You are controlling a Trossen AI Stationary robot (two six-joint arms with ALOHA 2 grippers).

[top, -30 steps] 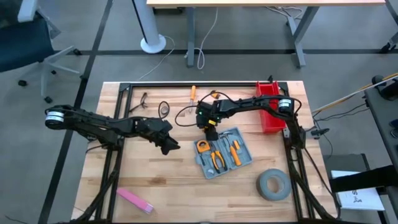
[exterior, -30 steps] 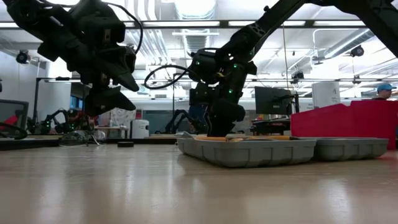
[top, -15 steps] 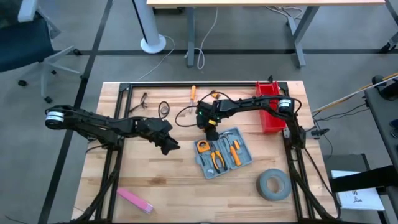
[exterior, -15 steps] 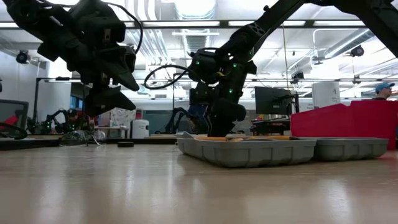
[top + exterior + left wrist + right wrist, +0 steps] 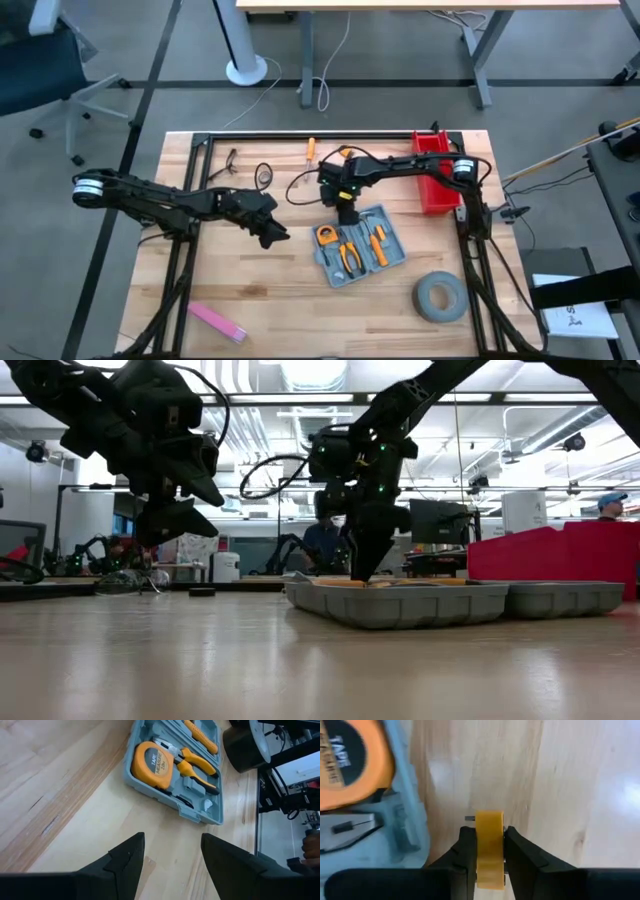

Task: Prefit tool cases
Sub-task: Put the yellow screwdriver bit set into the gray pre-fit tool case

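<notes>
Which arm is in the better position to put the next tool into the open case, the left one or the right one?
The right arm, probably. The right gripper is shut on a yellow-handled tool right at the far edge of the tool case. The left gripper hangs open and empty, away from the case.

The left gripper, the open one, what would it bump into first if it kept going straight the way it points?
Probably the bare wooden table, since the left gripper tilts down at it. Just beyond lies the open blue-grey plastic tool case with its orange tape measure. Depth is unclear.
</notes>
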